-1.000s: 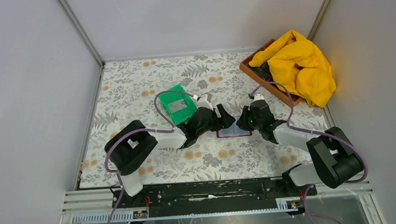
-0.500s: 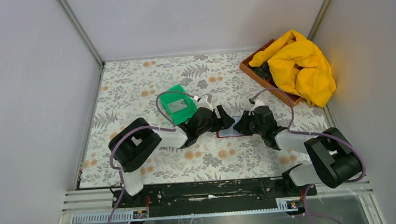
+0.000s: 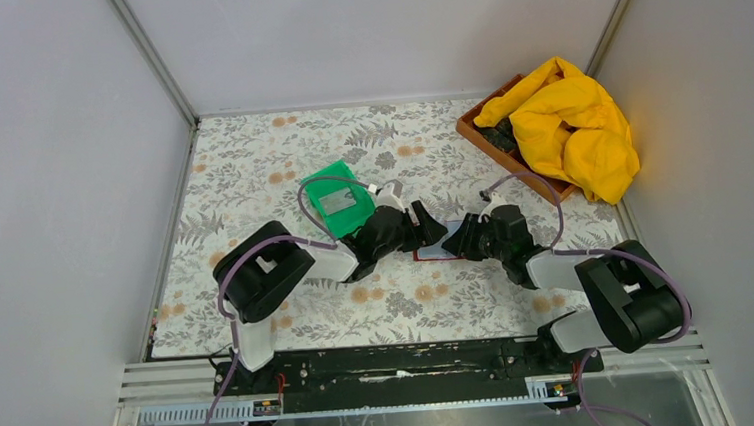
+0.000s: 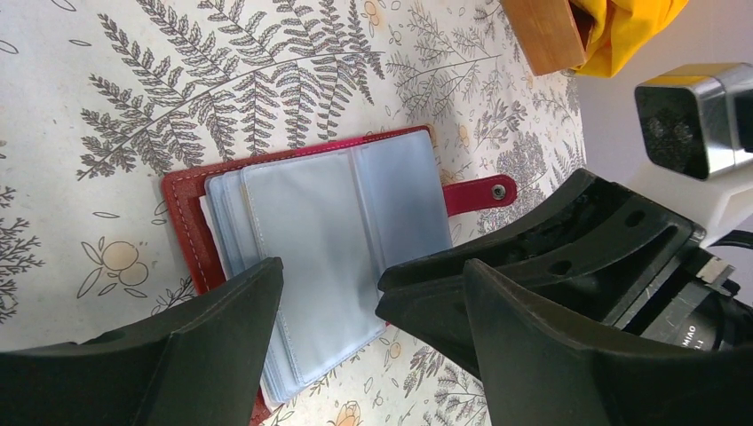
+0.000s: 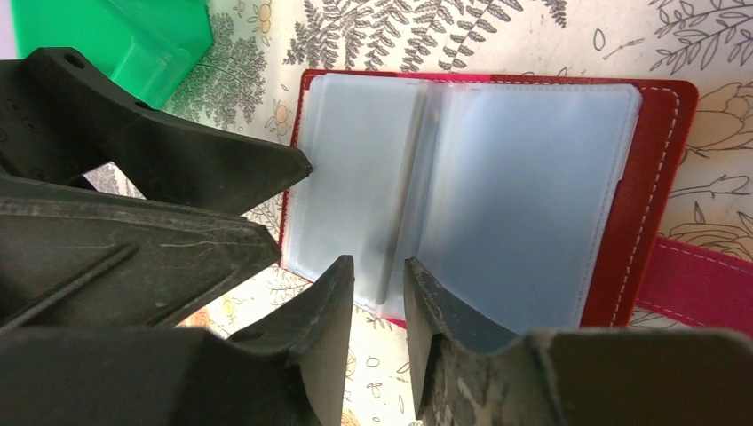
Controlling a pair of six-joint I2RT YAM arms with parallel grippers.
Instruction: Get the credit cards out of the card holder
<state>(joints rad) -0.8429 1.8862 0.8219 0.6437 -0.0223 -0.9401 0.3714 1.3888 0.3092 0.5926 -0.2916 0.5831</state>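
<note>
Card holder [image 5: 653, 177] open on surface [image 5: 710, 35]; left fingers [image 4: 204, 355] wide, right fingers [image 5: 311, 355] narrow, empty. Best: pin cover, pinch one sleeve [image 5: 524, 195] edge.

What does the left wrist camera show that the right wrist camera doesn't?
Only the left wrist view shows the strap's snap stud, a corner of the wooden tray and the yellow cloth. Only the right wrist view shows the green bin. Both show the card holder lying open on the floral table cover, pale sleeves up, with the left gripper and right gripper at its edges.
</note>
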